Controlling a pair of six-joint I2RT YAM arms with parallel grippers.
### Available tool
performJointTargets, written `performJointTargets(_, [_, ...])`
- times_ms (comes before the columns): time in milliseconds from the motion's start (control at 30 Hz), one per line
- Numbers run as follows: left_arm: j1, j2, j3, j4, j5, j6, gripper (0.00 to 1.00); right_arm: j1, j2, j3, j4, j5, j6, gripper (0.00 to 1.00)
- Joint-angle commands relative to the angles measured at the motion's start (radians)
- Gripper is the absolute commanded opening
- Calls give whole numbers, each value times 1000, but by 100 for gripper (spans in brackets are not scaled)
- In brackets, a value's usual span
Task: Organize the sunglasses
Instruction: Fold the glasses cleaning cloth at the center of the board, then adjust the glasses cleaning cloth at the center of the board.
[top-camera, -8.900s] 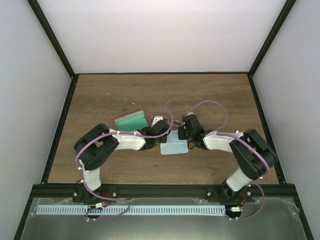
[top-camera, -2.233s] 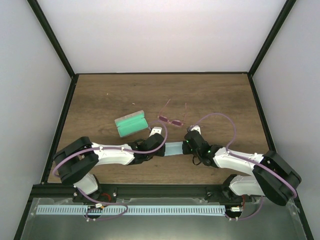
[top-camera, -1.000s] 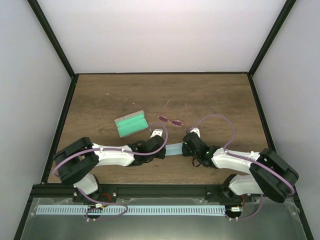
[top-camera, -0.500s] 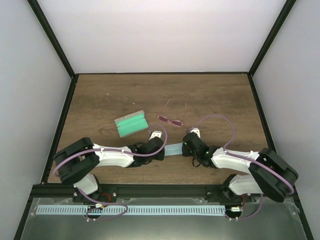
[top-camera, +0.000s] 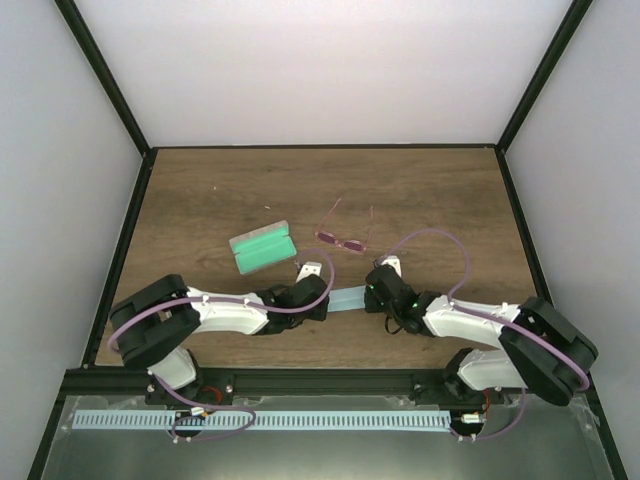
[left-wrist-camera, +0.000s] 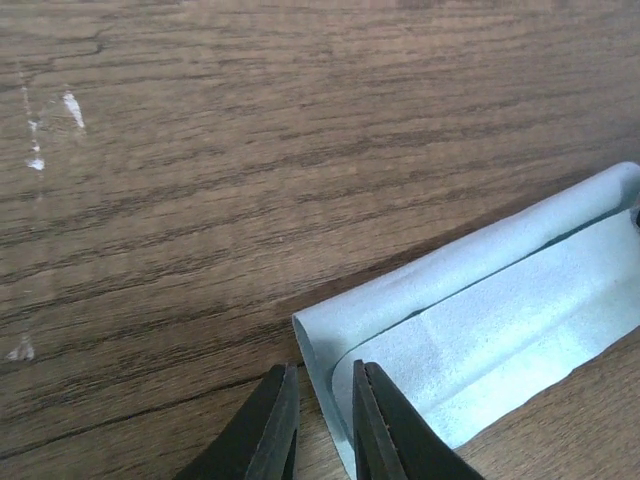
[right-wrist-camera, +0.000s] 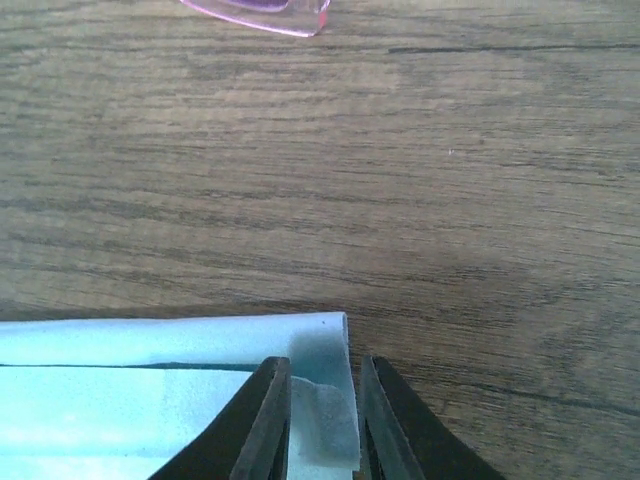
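**At the near middle of the table, astride a folded light blue cloth**

Parted only narrowly at both the left gripper and the right gripper, each straddling one end of the light blue cloth, with no firm pinch to be seen. Just beyond the fold, toward the far side and apart from it, lying with arms unfolded: the sunglasses, to the right of the grey case with its green lining.

Likely to drag or undo the fold if lifted away with a finger catching the fabric. Likely to bend the thin wire arms if reached for low and fast, or to push the sunglasses further from the grey case.

Nothing readable anywhere: no brand, label or writing.
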Motion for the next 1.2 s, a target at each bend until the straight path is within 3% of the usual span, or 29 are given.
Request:
performJointTargets(0, [-5,-43,4,-22,-34,-1,18,7,-38,7,-17,35,12,21])
performJointTargets(333, [-4,-121,11,-68,-52,1,27,8,-92,21,-47,42,20,36])
performJointTargets(533, [-2,-143,-27,-81,-17,-40,39,7,-80,31,-64,41,33,50])
performJointTargets(1167, [-3,53,-7,17,103,-76,39,5,1,39,-18,-9,19,43])
